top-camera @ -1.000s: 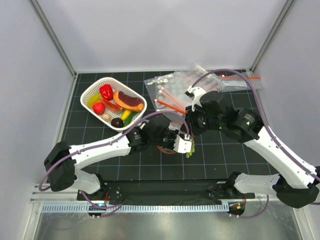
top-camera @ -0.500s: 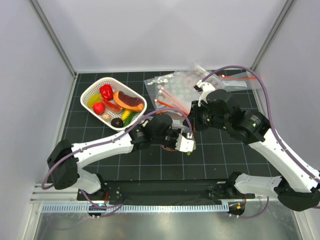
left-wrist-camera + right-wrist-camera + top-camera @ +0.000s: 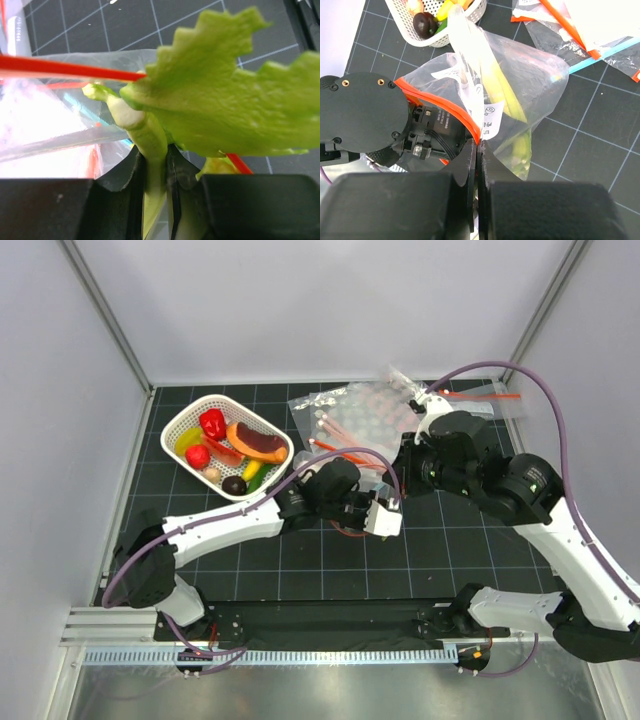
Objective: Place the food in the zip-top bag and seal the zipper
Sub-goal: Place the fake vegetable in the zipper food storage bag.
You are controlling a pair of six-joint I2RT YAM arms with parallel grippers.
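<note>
Two robot arms work at a clear zip-top bag point(image 3: 535, 85) held just to the right of a white slotted basket point(image 3: 172, 425) on a black gridded table point(image 3: 300, 570). In the overhead view the arms meet a little nearer the camera than the basket.

The left gripper point(image 3: 154, 155) clamps the pale stem of a long green-and-white leafy stalk point(image 3: 215, 100). In its wrist view the stem is pinched between the two black fingers and the frilled leaf fans out ahead of them. The right gripper point(image 3: 477, 150) has its jaws pressed together on the bag's mouth edge. It pinches the plastic where the orange-red zipper point(image 3: 447, 110) runs, and holds the mouth open on the side away from the basket.

The right wrist view shows the stalk already inside the bag, seen through the crinkled plastic. Its white end points toward the basket and its yellow-green length runs down toward the gripper. The left arm's black wrist sits at the bag's open mouth, ringed by the zipper strip.

A small red fruit point(image 3: 197, 455) lies in the basket with several other toy foods point(image 3: 250, 445). Among them are a bright red piece, an orange-red wedge and a dark round one.

A loose pile of other clear bags point(image 3: 360, 405) lies farther right of the basket, toward the back of the table. Their own orange-red strips show in the heap.
</note>
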